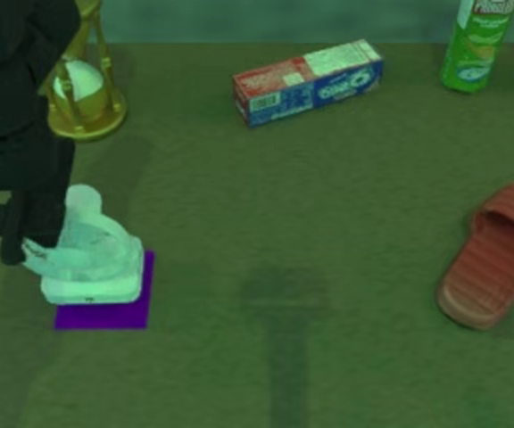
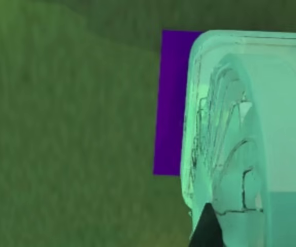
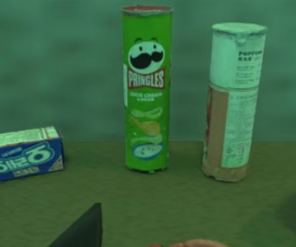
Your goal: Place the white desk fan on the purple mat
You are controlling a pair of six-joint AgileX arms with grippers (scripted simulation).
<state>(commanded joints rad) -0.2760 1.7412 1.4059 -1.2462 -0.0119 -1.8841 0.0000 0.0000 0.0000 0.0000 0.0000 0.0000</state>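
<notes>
White desk fan [image 1: 92,259]: sitting on the purple mat [image 1: 105,314], at the bench's left. Left claw [image 1: 27,239]: touching the fan's left side; finger state not discernible.

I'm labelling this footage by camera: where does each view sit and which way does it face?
Top view: above the table, looking down; left arm over the white desk fan on the purple mat.
Left wrist view: on the left arm, close on the fan and mat; one dark fingertip shows.
Right wrist view: facing the Pringles can; a dark finger shows.
Both top and left wrist views show fan and mat.
</notes>
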